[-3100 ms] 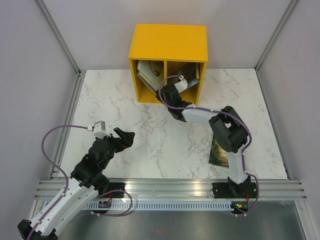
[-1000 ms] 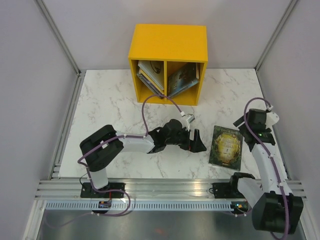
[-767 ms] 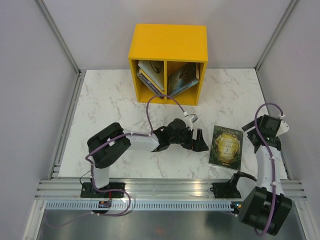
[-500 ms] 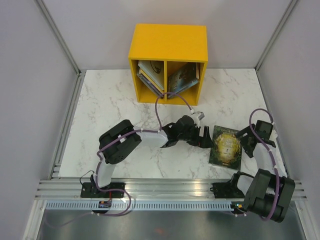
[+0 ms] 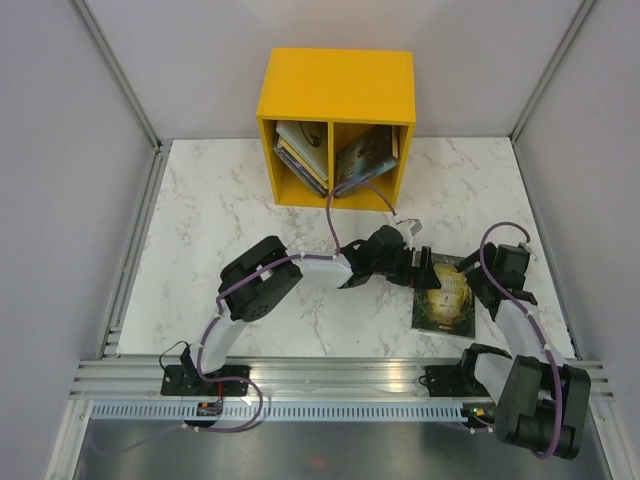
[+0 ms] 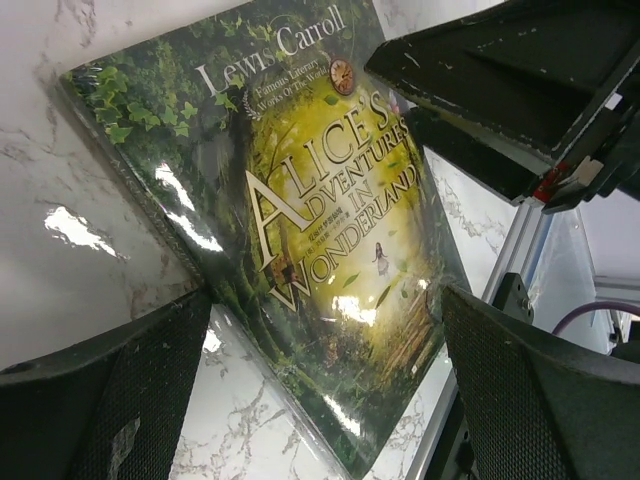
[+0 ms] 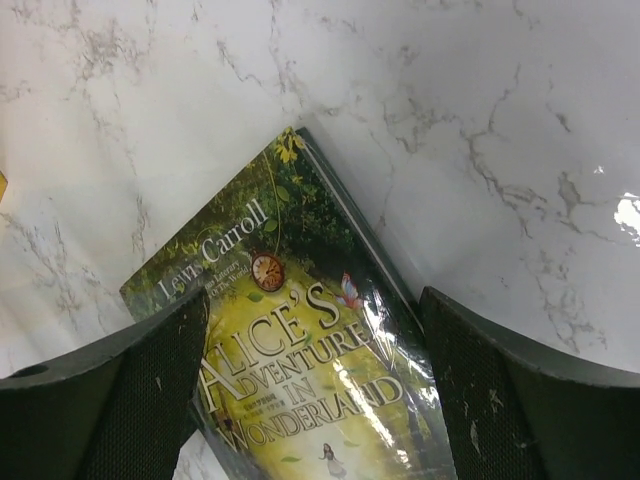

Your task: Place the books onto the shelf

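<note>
One of the books, a green "Alice's Adventures in Wonderland" paperback [image 5: 447, 300], lies flat on the marble table at the right. My left gripper [image 5: 421, 270] reaches across to its left edge and stands open, its fingers [image 6: 100, 400] wide on either side of the cover [image 6: 320, 220]. My right gripper [image 5: 483, 288] hangs open over the book's right edge, with the cover [image 7: 310, 380] between its pads [image 7: 530, 400]. Neither gripper holds anything. The yellow shelf [image 5: 335, 85] stands at the back, with several books [image 5: 300, 150] leaning in its left compartment and more books [image 5: 365, 155] in its right one.
The right gripper's black fingers [image 6: 500, 90] show just beyond the book in the left wrist view. The aluminium rail [image 5: 340, 375] runs along the near table edge close to the book. Grey walls enclose the table on three sides.
My left arm has stretched rightward until its open gripper reached the book's left edge. My right arm has swung away from the shelf and down to the book's right edge. The book sits slightly further left.
</note>
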